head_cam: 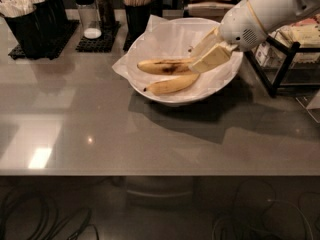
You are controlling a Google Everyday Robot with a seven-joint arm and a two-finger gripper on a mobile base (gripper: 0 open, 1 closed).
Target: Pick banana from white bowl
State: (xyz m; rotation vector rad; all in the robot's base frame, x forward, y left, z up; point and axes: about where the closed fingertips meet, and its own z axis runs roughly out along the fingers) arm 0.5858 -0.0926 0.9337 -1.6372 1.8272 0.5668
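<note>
The white bowl [150, 86] with its paper sheet stands at the back middle of the grey table. Two bananas are in it. The banana [164, 66], straighter and streaked dark brown, lies across the bowl's middle. The cleaner curved banana [172, 84] lies just in front of it. My gripper [204, 53] reaches in from the right over the bowl's right side. Its fingers [214, 58] close on the streaked banana's right end, which is hidden between them. The white arm [270, 9] runs off to the upper right.
Black holders with white cutlery [27, 21] and wooden sticks [137, 6] stand at the back left, with a shaker [87, 16] between them on a black mat. A black wire rack [287, 59] stands right of the bowl. Cables lie on the floor below the table.
</note>
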